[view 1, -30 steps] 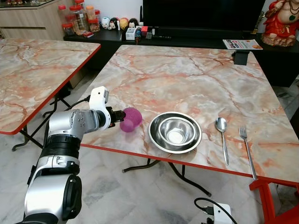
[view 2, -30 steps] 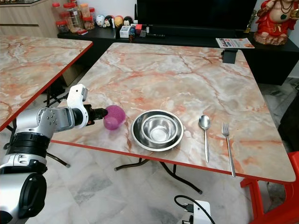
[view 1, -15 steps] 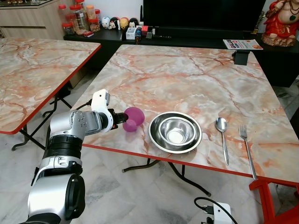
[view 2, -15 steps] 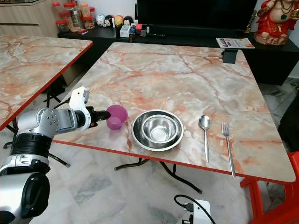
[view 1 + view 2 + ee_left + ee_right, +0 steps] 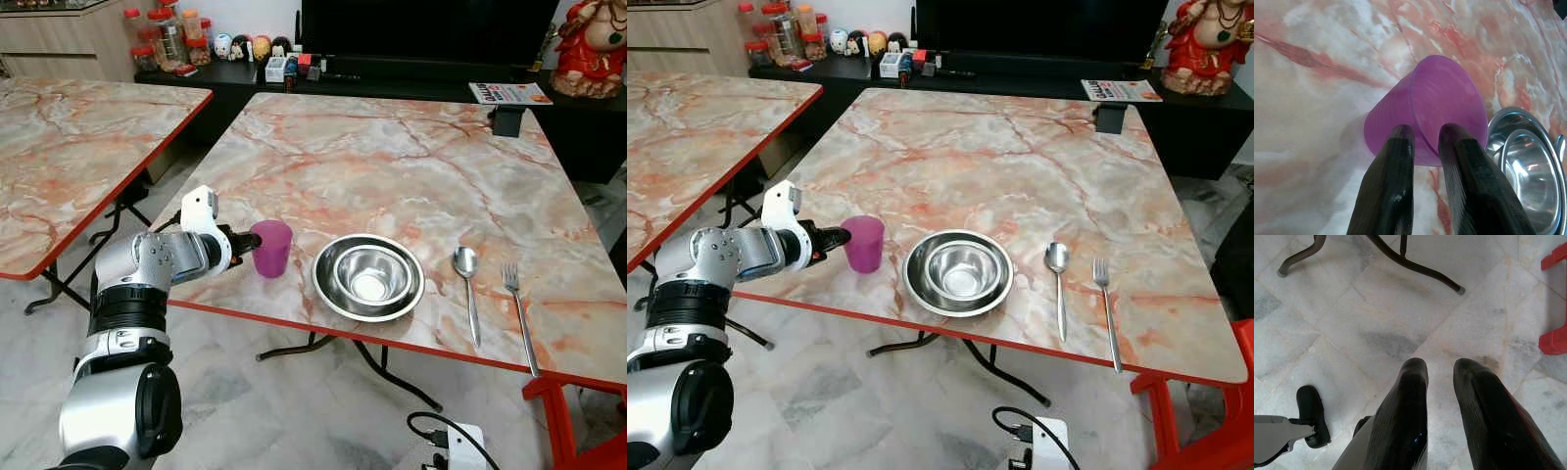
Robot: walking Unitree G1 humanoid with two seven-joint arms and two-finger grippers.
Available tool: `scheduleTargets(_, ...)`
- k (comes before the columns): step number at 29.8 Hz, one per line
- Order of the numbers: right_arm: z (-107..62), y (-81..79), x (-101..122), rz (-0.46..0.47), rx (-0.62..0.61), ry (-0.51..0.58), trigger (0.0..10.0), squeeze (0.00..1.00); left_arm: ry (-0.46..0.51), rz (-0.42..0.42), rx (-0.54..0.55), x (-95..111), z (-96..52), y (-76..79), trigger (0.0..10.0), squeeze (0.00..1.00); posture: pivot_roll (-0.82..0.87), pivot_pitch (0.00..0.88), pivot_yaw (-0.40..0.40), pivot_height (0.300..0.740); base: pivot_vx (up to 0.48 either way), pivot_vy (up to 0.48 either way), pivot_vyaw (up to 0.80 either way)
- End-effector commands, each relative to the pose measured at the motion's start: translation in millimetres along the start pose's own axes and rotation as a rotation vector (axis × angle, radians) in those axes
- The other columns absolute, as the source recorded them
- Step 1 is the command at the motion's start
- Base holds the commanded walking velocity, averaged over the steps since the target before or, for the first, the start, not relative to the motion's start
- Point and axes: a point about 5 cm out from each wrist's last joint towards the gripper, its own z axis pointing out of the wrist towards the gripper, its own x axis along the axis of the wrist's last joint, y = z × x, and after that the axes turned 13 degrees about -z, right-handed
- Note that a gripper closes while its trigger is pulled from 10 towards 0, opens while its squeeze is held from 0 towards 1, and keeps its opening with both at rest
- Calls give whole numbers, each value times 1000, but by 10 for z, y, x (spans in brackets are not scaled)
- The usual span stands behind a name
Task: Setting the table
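While my left gripper [image 5: 1422,137] pinches the rim of the purple cup [image 5: 271,248], one finger inside and one outside the wall, the cup stands upright near the front edge of the marble table [image 5: 392,166], at about seven o'clock on the tabletop. Just beside it, toward three o'clock, sits the steel bowl [image 5: 368,276], a smaller bowl nested inside a wider one; cup and bowl are close but apart. Further along toward three o'clock lie the spoon [image 5: 466,280] and then the fork [image 5: 518,315], side by side, handles pointing at me.

At twelve o'clock, past the far edge, I see a dark cabinet with jars [image 5: 162,37] and small figurines [image 5: 242,46], and a magazine [image 5: 507,93] near the far right corner. A second marble table [image 5: 69,147] stands off at ten o'clock.

My right gripper [image 5: 1440,369] hangs over the tiled floor [image 5: 1400,308], fingers narrowly parted around nothing, with a table leg [image 5: 1415,267] ahead of it.
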Motion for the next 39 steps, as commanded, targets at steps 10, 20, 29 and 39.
scheduleTargets(10,6,19,19,0,0,3,10000,0,71,119,5,216,-196,61,10000,0,7,0,-5,740,0,0,0)
scheduleTargets(20,13,14,46,-5,3,9,10000,0,378,361,23,567,-436,84,10000,0,17,0,-10,740,0,0,0)
scheduleTargets(29,13,6,69,19,-8,25,10000,0,633,566,248,509,-489,-418,10000,0,6,0,1,740,0,0,0)
scheduleTargets(39,7,-11,57,34,-13,29,10000,0,765,637,537,342,-655,-1084,10000,0,16,0,13,740,0,0,0)
